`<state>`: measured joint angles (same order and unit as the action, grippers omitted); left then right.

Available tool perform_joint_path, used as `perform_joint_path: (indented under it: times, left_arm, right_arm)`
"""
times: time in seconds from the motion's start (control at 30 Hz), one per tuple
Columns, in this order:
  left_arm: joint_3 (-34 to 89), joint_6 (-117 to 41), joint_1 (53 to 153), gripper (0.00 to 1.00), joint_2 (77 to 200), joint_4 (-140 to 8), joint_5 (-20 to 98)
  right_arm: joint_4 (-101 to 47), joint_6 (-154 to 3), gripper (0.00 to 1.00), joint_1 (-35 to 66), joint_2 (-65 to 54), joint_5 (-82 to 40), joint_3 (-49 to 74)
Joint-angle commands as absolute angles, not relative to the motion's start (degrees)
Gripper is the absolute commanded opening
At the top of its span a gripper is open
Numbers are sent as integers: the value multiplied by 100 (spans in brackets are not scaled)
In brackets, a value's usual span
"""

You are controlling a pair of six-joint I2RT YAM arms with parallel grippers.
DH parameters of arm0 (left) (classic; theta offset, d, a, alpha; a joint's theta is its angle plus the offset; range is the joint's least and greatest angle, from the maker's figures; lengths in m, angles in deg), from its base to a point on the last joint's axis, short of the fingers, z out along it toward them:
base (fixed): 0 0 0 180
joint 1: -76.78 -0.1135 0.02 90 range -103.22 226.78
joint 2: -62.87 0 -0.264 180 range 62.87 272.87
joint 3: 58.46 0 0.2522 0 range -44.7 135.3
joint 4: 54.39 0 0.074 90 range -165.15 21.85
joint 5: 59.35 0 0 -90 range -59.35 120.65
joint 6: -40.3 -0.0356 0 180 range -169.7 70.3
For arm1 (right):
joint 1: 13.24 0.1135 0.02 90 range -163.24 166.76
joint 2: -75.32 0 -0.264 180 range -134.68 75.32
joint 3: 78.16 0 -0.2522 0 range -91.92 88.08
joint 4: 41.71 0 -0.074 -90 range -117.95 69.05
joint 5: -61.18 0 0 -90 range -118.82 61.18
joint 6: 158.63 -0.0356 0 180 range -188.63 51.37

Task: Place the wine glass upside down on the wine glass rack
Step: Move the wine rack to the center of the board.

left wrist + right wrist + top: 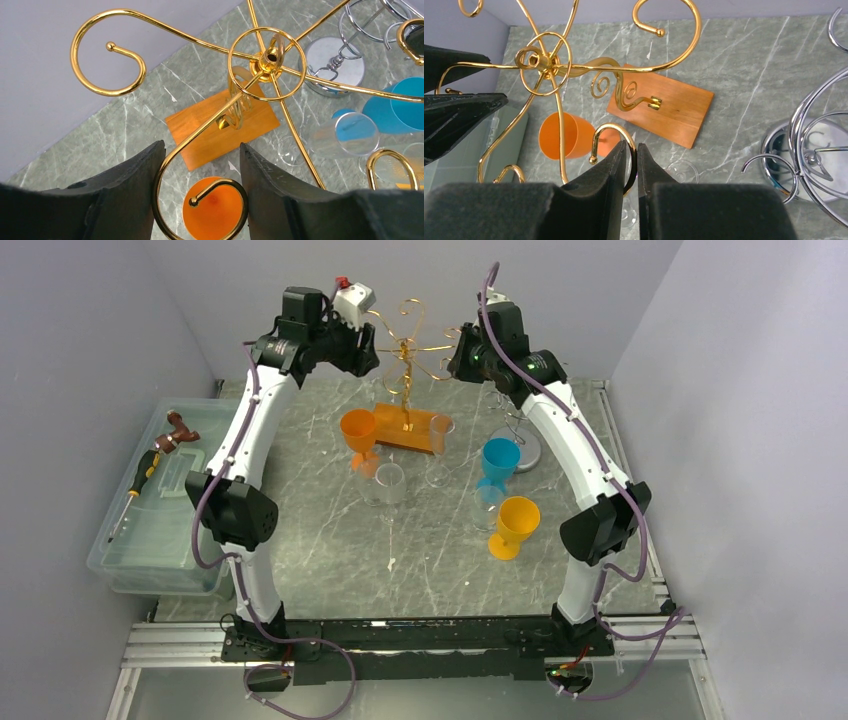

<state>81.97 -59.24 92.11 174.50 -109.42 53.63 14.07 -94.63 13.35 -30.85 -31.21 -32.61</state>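
Observation:
The gold wire rack (407,348) stands on a wooden base (405,428) at the back middle; no glass hangs on it. My left gripper (366,346) is up at its left side. In the left wrist view the fingers (202,151) close on both sides of a hook's curl (235,187). My right gripper (462,356) is at the rack's right side, with its jaws (633,148) pinched on another gold hook (611,127). An orange glass (358,435) and clear glasses (440,445) stand upright by the base.
More glasses stand on the table: clear (388,485), blue (498,465) and orange-yellow (515,525). A chrome rack (522,440) stands at the back right. A clear bin (160,510) with tools sits off the table's left edge.

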Motion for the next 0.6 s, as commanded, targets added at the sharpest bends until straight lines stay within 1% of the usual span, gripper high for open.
perform_joint_path:
  times: [0.0, 0.1, 0.17, 0.2, 0.23, 0.27, 0.3, 0.37, 0.57]
  left_arm:
    - [8333, -6029, 9365, 55, 17374, -10724, 5317]
    - [8408, -6033, 9374, 47, 17377, -10702, 5295]
    - [8519, -6021, 9383, 39, 17387, -10748, 5324]
    - [8579, -6010, 9388, 33, 17387, -10789, 5342]
    - [8642, -5989, 9396, 30, 17382, -10825, 5353]
    - [8697, -5975, 9405, 25, 17363, -10879, 5366]
    - [8734, -5954, 9421, 22, 17327, -10916, 5367]
    - [8741, -5921, 9472, 21, 17219, -10968, 5367]
    - [8648, -5922, 9616, 20, 16965, -11318, 5182]
  right_arm:
    - [1388, -9569, 8, 1426, -2998, -2443, -3280]
    - [1392, -9631, 8, 1432, -2955, -2330, -3198]
    - [1430, -9630, 8, 1436, -2947, -2302, -3200]
    - [1437, -9630, 8, 1438, -2933, -2293, -3203]
    - [1446, -9631, 8, 1441, -2923, -2286, -3211]
    - [1469, -9625, 8, 1442, -2919, -2284, -3240]
    - [1495, -9631, 9, 1443, -2911, -2277, -3281]
    - [1530, -9648, 9, 1446, -2901, -2247, -3354]
    - [1634, -9682, 9, 1550, -2855, -2204, -3524]
